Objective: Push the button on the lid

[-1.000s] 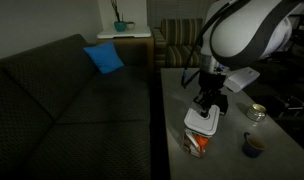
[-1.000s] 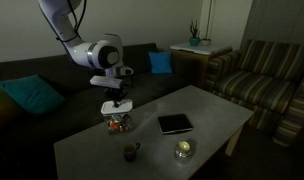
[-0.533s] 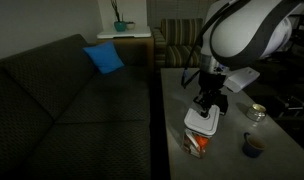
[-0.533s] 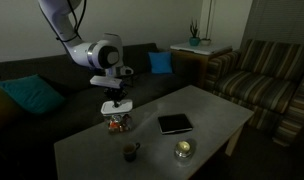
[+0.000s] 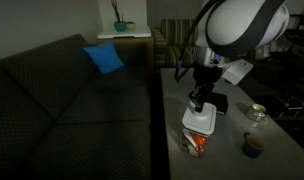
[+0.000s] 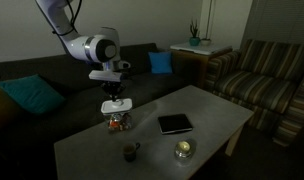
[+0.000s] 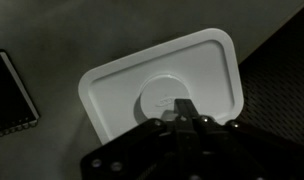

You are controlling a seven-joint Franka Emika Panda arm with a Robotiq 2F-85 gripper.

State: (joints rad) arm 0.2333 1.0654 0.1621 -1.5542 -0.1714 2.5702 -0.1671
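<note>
Nearest: closed end effector (image 7: 182, 112), fingers pinched together, gripping nothing; likely shut to form one blunt poker. Aimed straight down over round button (image 7: 157, 97) at lid centre; contact unclear. Beneath: white lid (image 7: 122, 80) lying flat, face up, button toward end effector, capping small container showing orange, near tabletop (image 6: 217, 112) edge beside sofa (image 5: 62, 90). Long axis slanting lower-left to upper-right in wrist view. Farther: flat black square (image 6: 175, 124), well apart.
</note>
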